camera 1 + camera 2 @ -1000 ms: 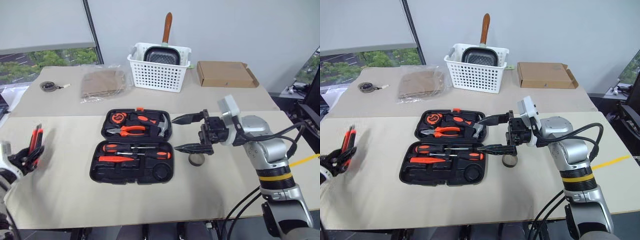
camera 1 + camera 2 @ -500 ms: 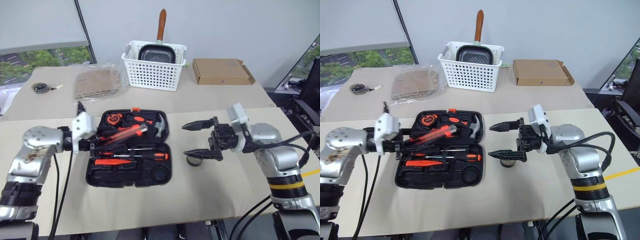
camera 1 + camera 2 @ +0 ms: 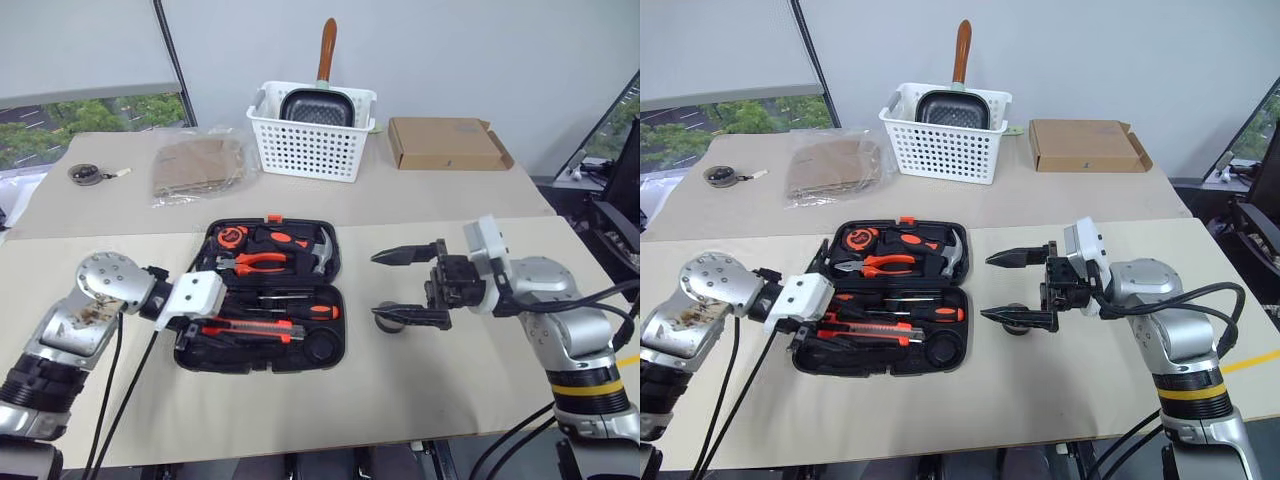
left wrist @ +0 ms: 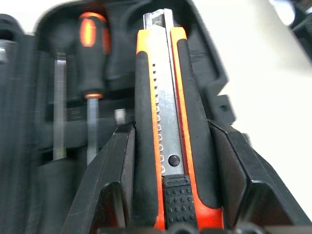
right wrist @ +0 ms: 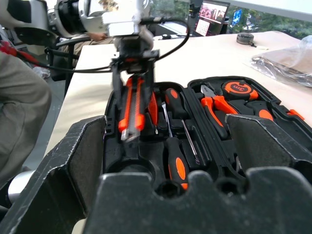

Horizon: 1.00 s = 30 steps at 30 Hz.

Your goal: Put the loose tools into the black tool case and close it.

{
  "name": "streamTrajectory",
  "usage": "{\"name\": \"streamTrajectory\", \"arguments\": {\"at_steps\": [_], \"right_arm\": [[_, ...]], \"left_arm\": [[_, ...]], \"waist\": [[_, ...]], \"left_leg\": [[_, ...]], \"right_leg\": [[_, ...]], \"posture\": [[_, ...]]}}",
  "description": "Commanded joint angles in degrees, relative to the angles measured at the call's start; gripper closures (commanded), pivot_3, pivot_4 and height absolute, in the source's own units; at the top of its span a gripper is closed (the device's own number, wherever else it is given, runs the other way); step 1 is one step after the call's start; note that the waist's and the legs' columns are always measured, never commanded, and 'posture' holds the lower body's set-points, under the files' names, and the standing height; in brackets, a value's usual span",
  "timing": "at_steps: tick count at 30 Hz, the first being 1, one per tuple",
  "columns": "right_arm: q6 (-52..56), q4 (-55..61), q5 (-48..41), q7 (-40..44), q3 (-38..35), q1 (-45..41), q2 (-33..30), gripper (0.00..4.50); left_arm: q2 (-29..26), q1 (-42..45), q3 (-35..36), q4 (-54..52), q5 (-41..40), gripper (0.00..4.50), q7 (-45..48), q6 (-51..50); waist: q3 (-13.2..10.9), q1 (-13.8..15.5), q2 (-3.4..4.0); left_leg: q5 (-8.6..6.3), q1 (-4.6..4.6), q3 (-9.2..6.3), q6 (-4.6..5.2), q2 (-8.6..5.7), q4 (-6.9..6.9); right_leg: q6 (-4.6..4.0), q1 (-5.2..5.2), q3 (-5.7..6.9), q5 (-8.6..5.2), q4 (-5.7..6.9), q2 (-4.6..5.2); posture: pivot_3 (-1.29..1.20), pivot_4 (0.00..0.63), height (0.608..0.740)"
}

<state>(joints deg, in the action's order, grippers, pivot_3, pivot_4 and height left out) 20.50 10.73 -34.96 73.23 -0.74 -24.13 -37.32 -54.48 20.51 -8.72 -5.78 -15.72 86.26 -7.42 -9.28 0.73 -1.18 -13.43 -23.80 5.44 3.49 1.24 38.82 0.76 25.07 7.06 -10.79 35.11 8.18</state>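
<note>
The black tool case (image 3: pixel 190 350) lies open at the table's centre, with pliers, a hammer and a tape measure in its far half and two screwdrivers (image 3: pixel 290 311) in its near half. My left gripper (image 3: pixel 206 319) is shut on the orange-and-black utility knife (image 4: pixel 165 122) and holds it low over the near half, along the case's length. To the right of the case my right gripper (image 3: pixel 378 286) stands open and level, pointing at the case. A small tape ring (image 3: pixel 392 319) lies on the table under its lower finger.
A white basket (image 3: pixel 315 150) holding a pan stands at the back, with a cardboard box (image 3: pixel 447 145) to its right and a plastic bag (image 3: pixel 200 165) to its left. A round tape reel (image 3: pixel 88 173) lies far back left. A person (image 5: pixel 19 112) appears beside the table.
My left arm has swung in from the far left with the knife, turned its wrist and come down over the case's near half. The right gripper has barely moved.
</note>
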Motion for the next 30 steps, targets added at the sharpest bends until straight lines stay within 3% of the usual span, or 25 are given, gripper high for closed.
{"name": "streamTrajectory", "arguments": {"at_steps": [1, 9, 11, 12, 14, 17, 22, 28, 30], "right_arm": [[-0.51, 1.30, -0.86, 0.37, -1.31, -1.15, -0.84, 0.00], [-0.43, 1.34, -0.97, 0.48, -1.24, -1.24, -0.71, 0.00], [-0.25, 1.51, -1.13, 0.51, -1.31, -1.11, -0.80, 0.00], [-0.23, 1.56, -1.17, 0.55, -1.33, -1.00, -0.84, 0.00], [-0.30, 1.48, -1.10, 0.65, -1.29, -0.90, -0.87, 0.00], [-0.26, 1.44, -1.16, 0.69, -1.28, -0.91, -0.85, 0.00], [-0.17, 1.63, -1.24, 0.73, -1.29, -0.64, -0.94, 0.00], [-0.21, 1.60, -1.18, 0.71, -1.30, -0.54, -1.02, 0.00], [-0.12, 1.82, -1.20, 0.64, -1.12, -0.36, -0.92, 0.00]], "left_arm": [[-2.03, -0.67, 0.33, -2.78, 1.88, 2.73, -1.23, -0.79], [-2.13, -1.32, -0.32, -2.31, 4.58, 2.73, -3.08, -1.53], [-2.24, -1.67, -0.37, -2.73, 4.74, 1.74, -3.20, -1.85], [-2.28, -1.95, -0.34, -3.01, 4.67, 1.62, -3.29, -2.00], [-2.36, -2.65, -0.11, -3.71, 4.16, 0.84, -3.52, -2.68], [-2.27, -3.66, 0.14, -4.55, 3.97, 0.08, -4.12, -2.89], [-1.12, -3.33, 2.41, -4.92, 1.67, 0.08, -5.59, -3.53], [4.58, -1.22, 9.03, -6.91, -10.05, 0.08, -7.84, -8.23], [4.24, -3.01, 8.32, -6.77, -10.03, 0.73, -6.57, -8.00]], "waist": [[0.00, 0.00, 0.00], [0.00, 0.05, 0.01], [0.00, 0.04, 0.01], [0.00, 0.05, 0.01], [0.00, 0.05, 0.01], [0.00, 0.03, 0.02], [0.01, 0.11, 0.03], [0.00, 0.45, 0.03], [0.00, 0.29, 0.04]], "left_leg": [[0.00, 0.00, 0.00, 0.00, 0.00, 0.01], [0.01, 0.01, -0.02, -0.02, 0.13, 0.04], [0.01, 0.01, -0.01, -0.02, 0.17, 0.04], [0.01, 0.00, 0.00, -0.03, 0.22, 0.04], [0.02, 0.00, 0.01, -0.05, 0.31, 0.04], [0.02, 0.01, 0.02, -0.09, 0.41, 0.04], [0.03, 0.02, 0.02, -0.14, 0.50, 0.06], [0.04, 0.00, 0.00, -0.15, 0.56, 0.16], [0.04, 0.01, 0.01, -0.16, 0.56, 0.16]], "right_leg": [[0.00, 0.00, 0.00, 0.00, 0.02, 0.00], [0.00, -0.01, -0.02, 0.00, -0.01, -0.16], [-0.01, -0.01, -0.03, 0.00, -0.01, -0.20], [-0.01, -0.01, -0.03, -0.01, -0.01, -0.25], [-0.02, -0.01, -0.03, -0.01, -0.03, -0.33], [-0.02, -0.01, -0.05, -0.01, -0.03, -0.44], [-0.03, -0.01, -0.08, -0.01, -0.02, -0.55], [-0.05, -0.03, -0.10, 0.00, -0.03, -0.61], [-0.07, -0.04, -0.12, 0.02, 0.00, -0.62]], "posture": [[0.00, 0.150, 0.700], [0.00, 0.150, 0.700], [0.00, 0.150, 0.700], [0.00, 0.150, 0.700], [0.00, 0.150, 0.700], [0.00, 0.150, 0.700], [0.00, 0.150, 0.700], [0.00, 0.150, 0.700], [0.00, 0.150, 0.700]]}}
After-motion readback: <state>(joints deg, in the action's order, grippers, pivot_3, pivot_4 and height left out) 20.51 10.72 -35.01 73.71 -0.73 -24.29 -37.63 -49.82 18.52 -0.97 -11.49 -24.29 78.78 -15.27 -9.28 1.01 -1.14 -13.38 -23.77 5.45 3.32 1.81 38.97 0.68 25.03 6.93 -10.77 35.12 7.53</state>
